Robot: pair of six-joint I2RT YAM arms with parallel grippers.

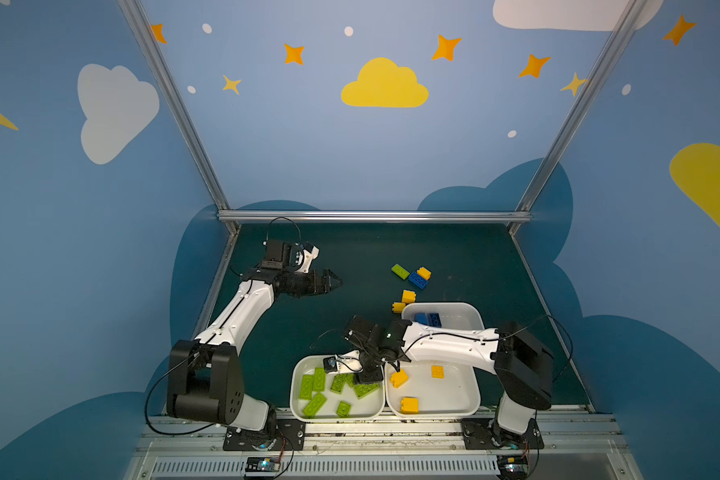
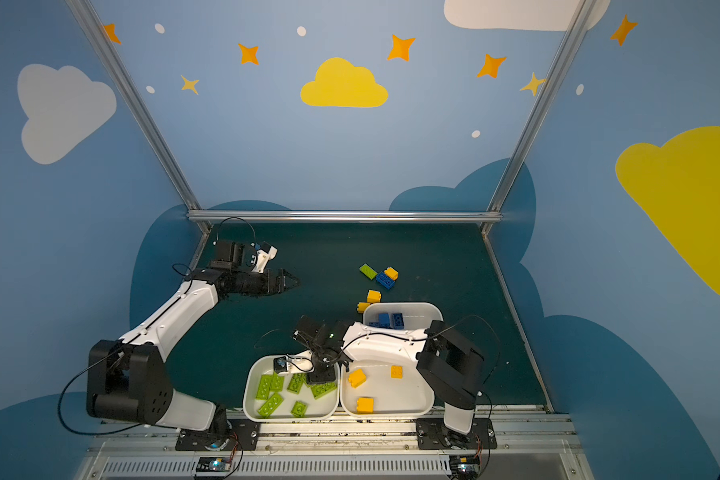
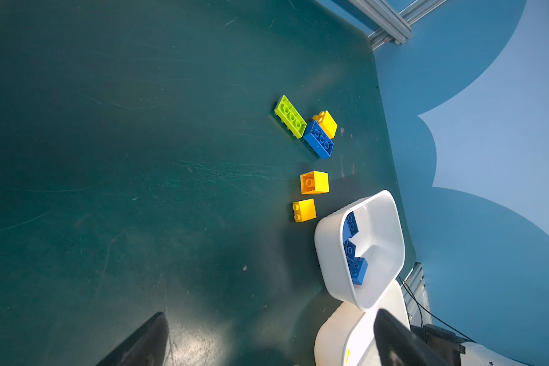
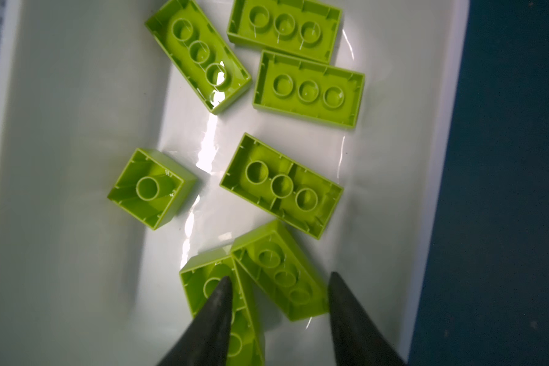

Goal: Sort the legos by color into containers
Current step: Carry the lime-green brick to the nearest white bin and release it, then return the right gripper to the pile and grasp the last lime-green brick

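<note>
My right pincer (image 4: 279,276) stands apart above the green legos (image 4: 281,185) in the tray (image 4: 76,126) at the front edge of the tabletop (image 1: 350,257); left pincer (image 1: 334,282) wide apart, empty.

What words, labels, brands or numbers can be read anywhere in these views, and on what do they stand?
None can be read.
Square lime-green brick in the white tray: tiny moulded marks on its rim, too small to read.
Circuit board by the left arm's base: any print too small to read.
Wall: painted clouds and stars only, no writing.
</note>
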